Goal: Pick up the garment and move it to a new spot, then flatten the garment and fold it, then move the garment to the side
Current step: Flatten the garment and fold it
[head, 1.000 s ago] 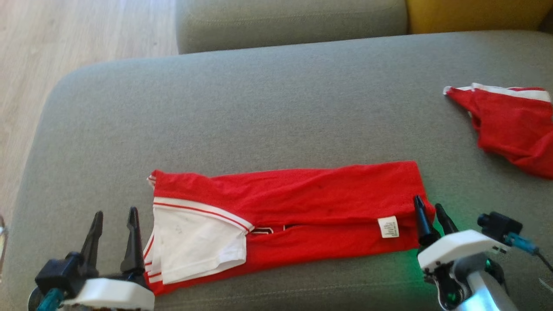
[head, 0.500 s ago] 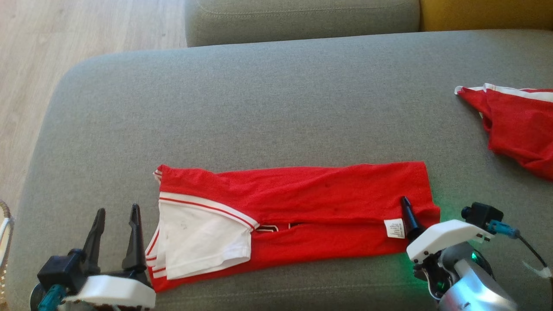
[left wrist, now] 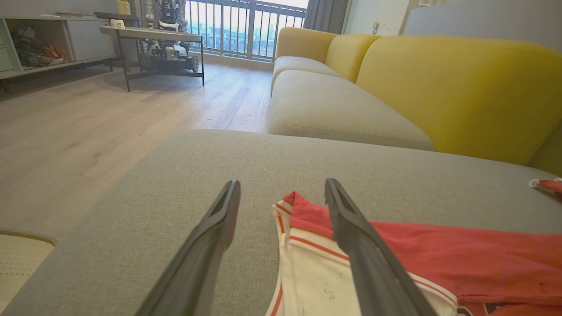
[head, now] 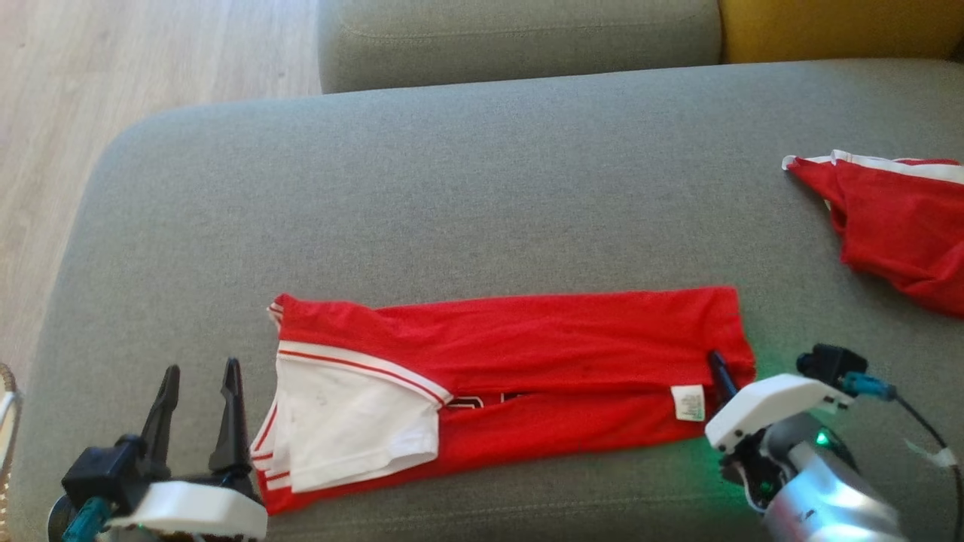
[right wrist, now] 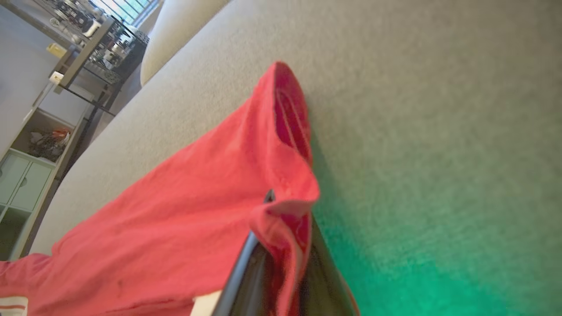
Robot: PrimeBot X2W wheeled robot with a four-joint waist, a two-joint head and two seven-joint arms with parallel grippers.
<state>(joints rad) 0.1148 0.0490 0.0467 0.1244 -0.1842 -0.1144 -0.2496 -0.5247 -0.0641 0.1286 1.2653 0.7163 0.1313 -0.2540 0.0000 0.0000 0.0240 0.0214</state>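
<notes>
Right arm (head: pixel 821 504) comes in from the lower right of the head view, wrist low over the grey sofa seat (head: pixel 452 188), fingers (head: pixel 721 374) angled up and left onto the right end of the garment (head: pixel 542 346). Right jaws closed, pinching the red hem edge; the right wrist view shows a fold of fabric clamped between both fingers, with the hem bunched in a ridge past the tips. Left arm (head: pixel 188 512) sits at the lower left, fingers (head: pixel 230 421) pointing up the view. Left jaws wide open and holding nothing, just beside the garment's left end; in the left wrist view one finger overlaps the white panel (head: pixel 346 414), contact unclear. A green glow (head: pixel 715 459) from the right wrist falls on the seat. A second red garment (head: pixel 896 218) lies crumpled at the far right, well apart. Behind the seat are another grey cushion (head: pixel 520 38) and a yellow backrest (left wrist: pixel 439 87), with wood floor (head: pixel 113 60) to the left and a pale woven rim (left wrist: pixel 22 259) at the lower-left edge. Nothing lies on the garment except the right fingers. It is folded into a long flat band near the seat's front edge, long axis left-right across the head view. The white-trimmed end is toward the robot's left and the plain red hem toward its right, with a white label (head: pixel 687 403) face up just beside the right fingers.
</notes>
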